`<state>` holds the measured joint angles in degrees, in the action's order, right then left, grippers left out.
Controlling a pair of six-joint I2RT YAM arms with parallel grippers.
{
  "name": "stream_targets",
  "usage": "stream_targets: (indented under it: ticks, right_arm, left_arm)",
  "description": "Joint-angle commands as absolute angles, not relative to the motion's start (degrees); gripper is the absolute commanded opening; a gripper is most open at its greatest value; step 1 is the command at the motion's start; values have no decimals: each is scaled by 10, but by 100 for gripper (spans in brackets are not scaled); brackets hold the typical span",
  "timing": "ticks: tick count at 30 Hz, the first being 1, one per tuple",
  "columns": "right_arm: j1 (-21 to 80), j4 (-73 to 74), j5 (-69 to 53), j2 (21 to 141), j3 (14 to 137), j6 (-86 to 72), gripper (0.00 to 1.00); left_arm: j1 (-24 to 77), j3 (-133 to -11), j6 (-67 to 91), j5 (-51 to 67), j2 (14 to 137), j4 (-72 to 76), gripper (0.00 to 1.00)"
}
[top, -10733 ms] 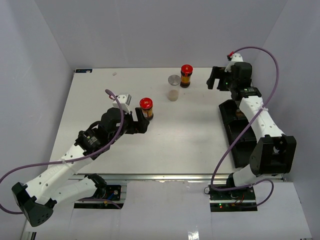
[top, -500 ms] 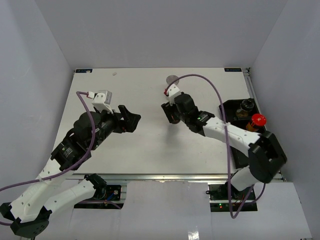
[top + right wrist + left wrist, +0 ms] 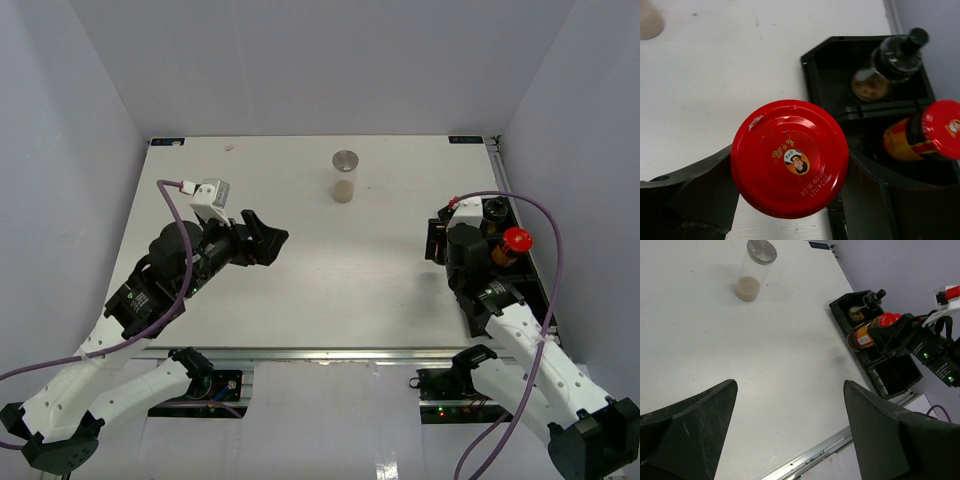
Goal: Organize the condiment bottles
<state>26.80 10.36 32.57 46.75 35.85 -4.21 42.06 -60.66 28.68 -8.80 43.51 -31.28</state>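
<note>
My right gripper (image 3: 790, 175) is shut on a red-capped bottle (image 3: 790, 159), held upright over the left edge of the long black tray (image 3: 815, 60). From above, my right gripper (image 3: 437, 238) hides that bottle. In the tray's far compartment stands a black-capped bottle (image 3: 892, 62) (image 3: 494, 210). In front of it a second red-capped bottle (image 3: 925, 135) (image 3: 516, 240) leans in its compartment. The clear bottle with the silver lid (image 3: 345, 178) (image 3: 754, 270) stands alone at the far middle of the table. My left gripper (image 3: 268, 240) (image 3: 790, 385) hangs open and holds nothing.
The tray (image 3: 895, 375) runs along the table's right edge, with my right arm lying over its near part. White walls close in the table on three sides. A metal rail runs along the near edge.
The right arm has swung from the middle of the table over to the tray on the right. The clear bottle now shows fully. The left arm has barely moved.
</note>
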Motion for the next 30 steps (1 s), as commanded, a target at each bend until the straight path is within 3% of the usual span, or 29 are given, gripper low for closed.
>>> stream_targets:
  ticks: [1, 15, 30]
  right_arm:
    - [223, 13, 361, 404, 348, -53, 8]
    - [97, -67, 350, 405, 304, -50, 8]
    - [47, -97, 351, 399, 255, -72, 8]
  left_arm:
    - [418, -606, 294, -71, 427, -307, 98]
    - [418, -623, 280, -73, 435, -310, 98]
    - [418, -627, 277, -65, 446, -299, 98]
